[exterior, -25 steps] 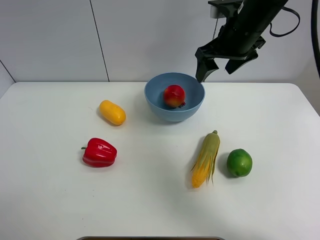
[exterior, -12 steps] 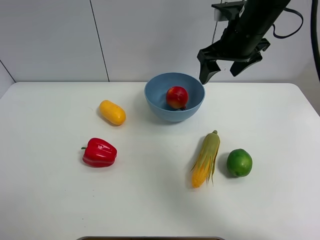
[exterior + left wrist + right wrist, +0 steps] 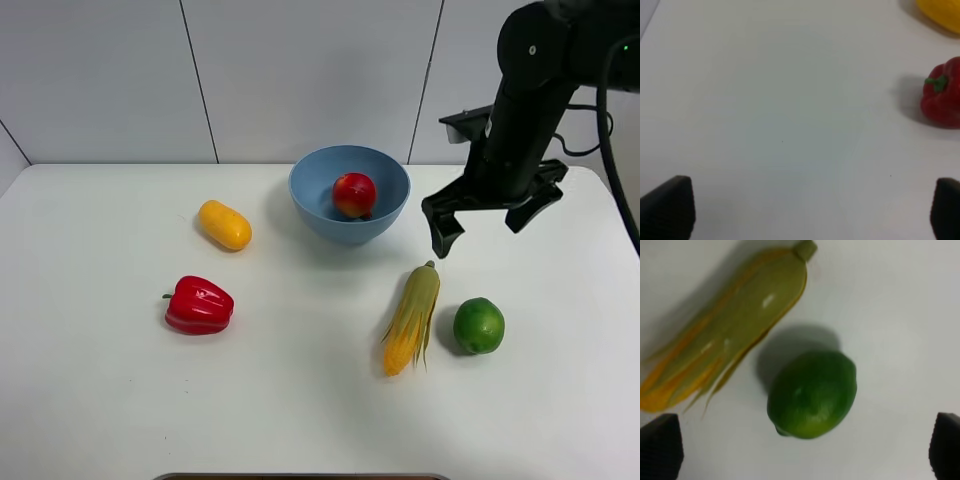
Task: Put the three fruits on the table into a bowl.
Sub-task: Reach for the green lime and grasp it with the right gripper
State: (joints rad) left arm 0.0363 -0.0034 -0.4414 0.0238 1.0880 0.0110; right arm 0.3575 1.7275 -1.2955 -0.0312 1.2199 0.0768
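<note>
Right wrist view: my right claw [image 3: 803,449] gapes wide and empty; the lime [image 3: 812,394] lies below, centred in its gap, beside the corn [image 3: 730,335].
Exterior high view: claw hangs right of the bowl [image 3: 310,205].
Apple [image 3: 353,194]: in bowl.
Mango [image 3: 224,224]: on table [image 3: 100,400], left of bowl.

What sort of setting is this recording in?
Likely a robot lab bench, not a kitchen: a plain white tabletop, a bare panelled grey wall, and a black robot arm above it.

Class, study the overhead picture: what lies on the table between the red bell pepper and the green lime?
The corn cob, close beside the lime. The rest of the stretch back to the pepper is bare table. The exterior high view shows this.
</note>
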